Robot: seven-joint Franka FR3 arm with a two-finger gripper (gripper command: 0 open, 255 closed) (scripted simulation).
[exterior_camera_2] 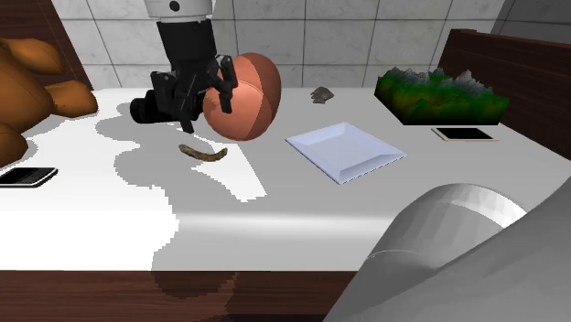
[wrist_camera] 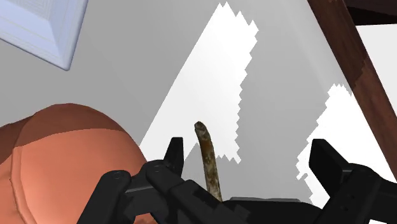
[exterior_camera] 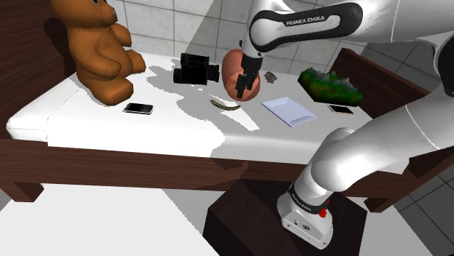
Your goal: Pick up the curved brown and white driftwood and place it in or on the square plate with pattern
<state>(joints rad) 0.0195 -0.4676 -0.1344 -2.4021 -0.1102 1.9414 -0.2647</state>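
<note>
1. The square plate lies right of centre in the second exterior view, on the white bed. It is drawn plain pale blue-white, and its raised rim encloses a flat bare middle.
2. The driftwood is a thin curved brown strip. It lies flat on the bed left of the plate and apart from it, near the middle of the shoulder view.
3. The claw hangs just above the driftwood with its fingers spread wide and gripping nothing. In the wrist view the driftwood runs up between the two fingers without touching either. Its near end is hidden behind the body of the claw.
4. A reddish-brown ball sits right behind the claw, and in the shoulder view the claw covers part of it.
5. A green mound with grey peaks sits at the upper right. I cannot tell whether it rests in a tray.
6. A black pair of binoculars lies at upper centre, and the second exterior view shows it largely hidden behind the claw.
7. A brown teddy bear sits at the upper left, and the second exterior view's left edge cuts it off.
8. A small grey lump behind the plate is too small to identify.
9. One phone lies beside the bear, and another phone lies by the green mound.
</note>
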